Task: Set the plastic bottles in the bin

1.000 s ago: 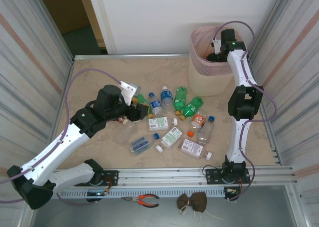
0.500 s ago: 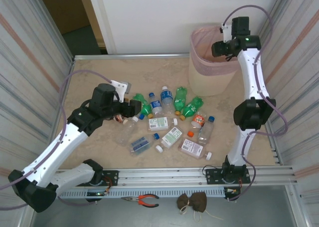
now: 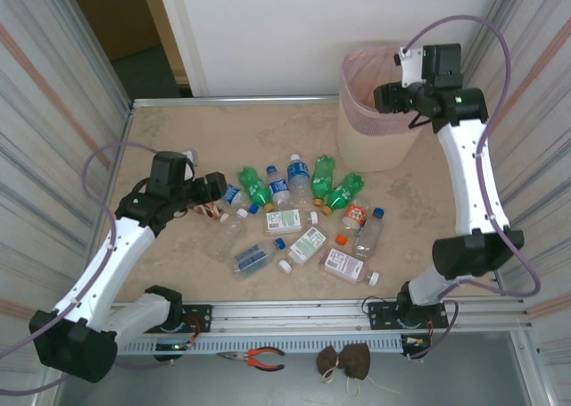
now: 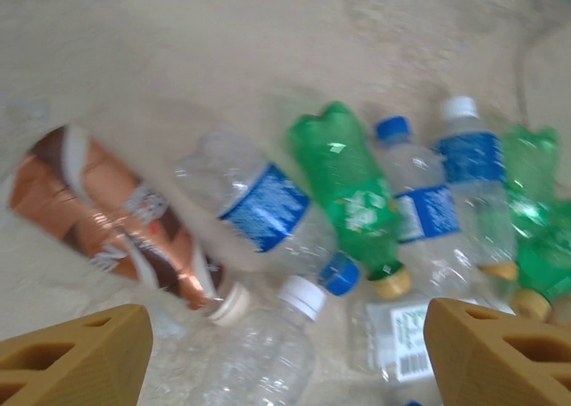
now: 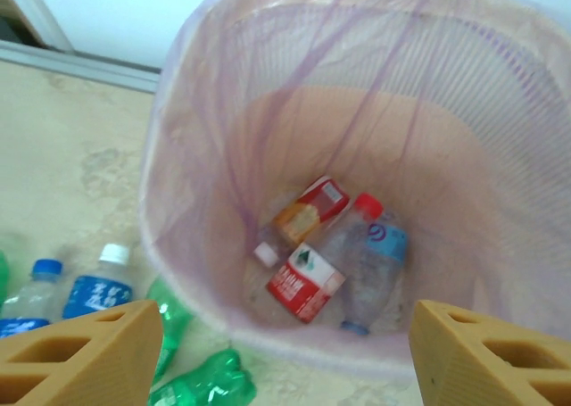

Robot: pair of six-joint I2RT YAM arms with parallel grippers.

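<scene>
You are partway through the job. About a dozen bottles (image 3: pixel 284 220) lie in a loose heap on the table (image 3: pixel 169 138), between the two arms and closer to your near rail (image 3: pixel 294 311) than to the back edge.

Your left gripper (image 3: pixel 214 190) hangs low at the heap's left end, jaws wide apart and holding nothing. In its wrist view a brown-labelled bottle (image 4: pixel 116 214) lies below and to the left. A blue-labelled clear one (image 4: pixel 263 205) lies just beside it, and a green one (image 4: pixel 352 187) sits close against that.

This looks like the reach for a fresh pick. Choose one bottle, line the jaws across its body and come down. The neighbours lie close, so a finger could nudge them. The brown one has bare table on its outer side, which I judge the easier way in.

Further back on the right, your right gripper (image 3: pixel 385 98) is above the bin (image 3: pixel 357 147), jaws spread and empty. The binned bottles (image 5: pixel 357 245) lie at the bottom. Rise clear of the pink liner (image 5: pixel 169 156) before swinging back. The bin stands near the right wall (image 3: pixel 526 111), so your open room is to its left.
</scene>
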